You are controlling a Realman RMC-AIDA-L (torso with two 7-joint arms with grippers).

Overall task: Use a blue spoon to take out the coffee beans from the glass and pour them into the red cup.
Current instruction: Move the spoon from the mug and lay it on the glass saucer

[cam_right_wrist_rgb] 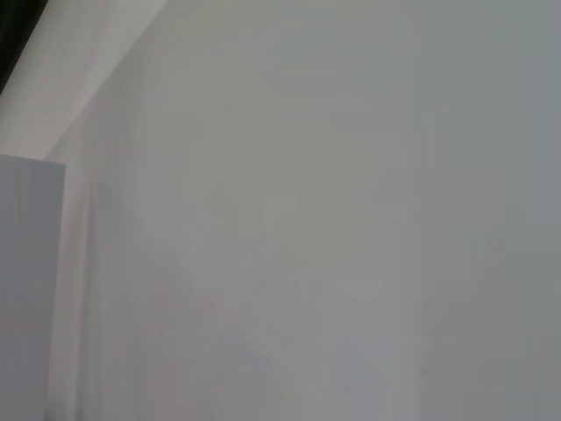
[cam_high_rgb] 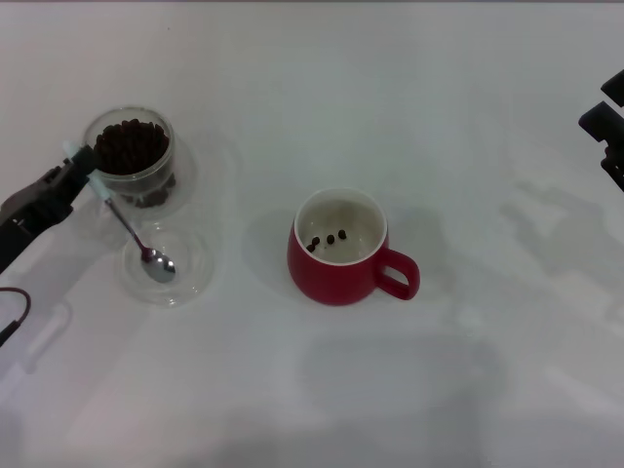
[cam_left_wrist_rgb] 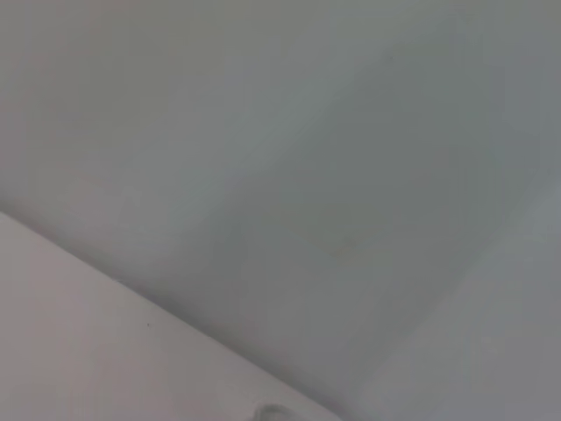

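Head view findings: my left gripper [cam_high_rgb: 86, 168] is at the left edge of the table [cam_high_rgb: 468, 117], clenched on the pale handle of the blue spoon [cam_high_rgb: 132, 234]. The spoon slopes down from my fingers, and its silver bowl sits over a shallow clear dish [cam_high_rgb: 168, 263], just in front of the glass [cam_high_rgb: 135, 161]. I cannot tell whether the bowl touches the dish. The bowl looks empty; no bean shows in it.

The glass stands at the far left, right beside my grip, and is heaped near the rim with coffee beans [cam_high_rgb: 130, 144]. The red cup [cam_high_rgb: 341, 249] stands near the middle of the table, well apart from the glass, handle turned toward my right side. Four beans lie on its white floor.

My right gripper [cam_high_rgb: 609, 127] is parked at the far right edge, only partly in frame; I cannot tell how its fingers stand. Both wrist views show only blank pale surface and add nothing.

Assessment: the task is early, with only a few beans delivered. The step in hand appears to be a fresh scoop. The next move calls for lifting the spoon clear of the dish, dipping its bowl into the heap, and keeping it level across the gap to the cup.
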